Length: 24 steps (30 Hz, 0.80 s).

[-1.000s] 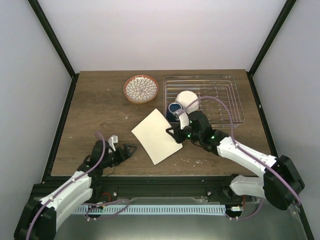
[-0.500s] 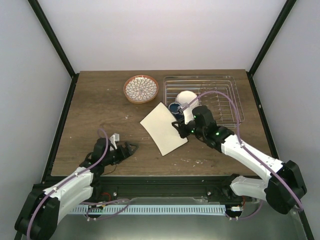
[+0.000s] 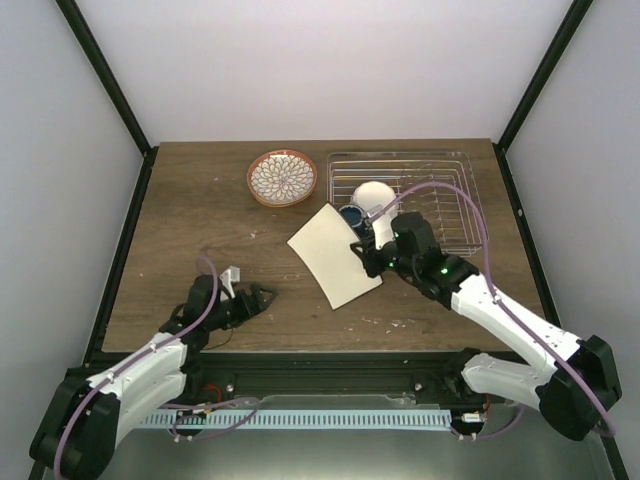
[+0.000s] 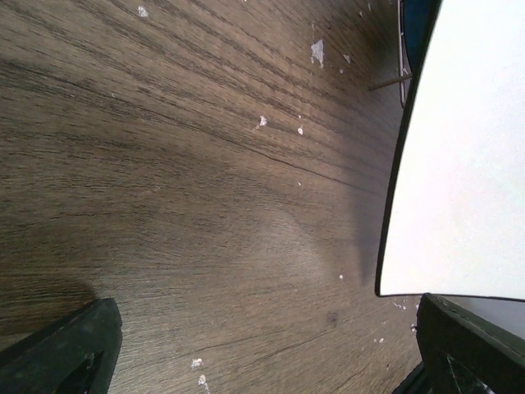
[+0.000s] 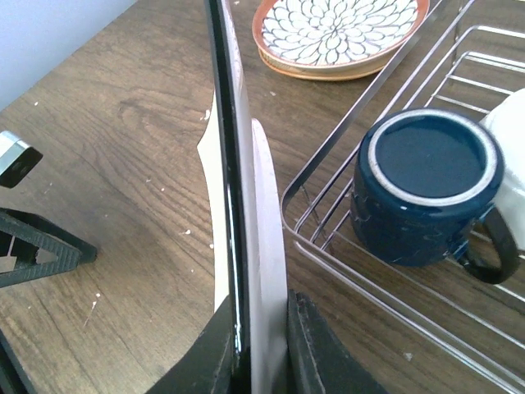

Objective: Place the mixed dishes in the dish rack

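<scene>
Right wrist view: the right gripper (image 5: 261, 345) has its fingers clamped on the near edge of the flat cream rectangular plate (image 5: 264, 246), which is now held tilted between them, raised off the wood and closer to the dish rack (image 5: 353, 131) than a second ago. Just right of the fingers the dark blue mug (image 5: 426, 185) sits in the rack, so the cream plate looks next to go in. The left gripper (image 3: 262, 298) stays spread wide, empty.

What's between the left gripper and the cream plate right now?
Only bare wooden table lies between the left gripper and the cream plate, shown in the left wrist and top views. The right gripper clamps the plate.
</scene>
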### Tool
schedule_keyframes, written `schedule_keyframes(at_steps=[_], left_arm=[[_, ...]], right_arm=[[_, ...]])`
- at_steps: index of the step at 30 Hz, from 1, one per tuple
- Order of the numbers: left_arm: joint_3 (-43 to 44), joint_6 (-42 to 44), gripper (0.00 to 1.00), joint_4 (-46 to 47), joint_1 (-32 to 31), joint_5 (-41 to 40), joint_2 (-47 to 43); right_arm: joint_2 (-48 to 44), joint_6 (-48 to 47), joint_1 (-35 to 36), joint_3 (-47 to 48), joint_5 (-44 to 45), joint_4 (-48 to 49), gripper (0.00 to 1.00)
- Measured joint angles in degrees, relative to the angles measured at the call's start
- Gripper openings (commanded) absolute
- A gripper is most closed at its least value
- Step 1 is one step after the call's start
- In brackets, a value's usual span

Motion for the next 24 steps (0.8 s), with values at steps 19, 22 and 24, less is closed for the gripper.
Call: schedule_keyframes(at_steps=[19,22,24], left_arm=[[0.42,0.35,1.00,1.62,0.02,0.04,2.16],[0.42,0.37,1.00,1.81,0.02,0.04,2.34],[0.42,0.37,1.00,2.05,0.02,0.04,2.56]], right_arm=[[-7.17,-2.34,-2.32,5.68,10.08,-2.97,0.01],[-7.93,-2.10,-2.82,5.68,10.78,-1.92,0.01],[-8.46,-2.03,-3.30,5.68,11.61,-1.31,0.01]])
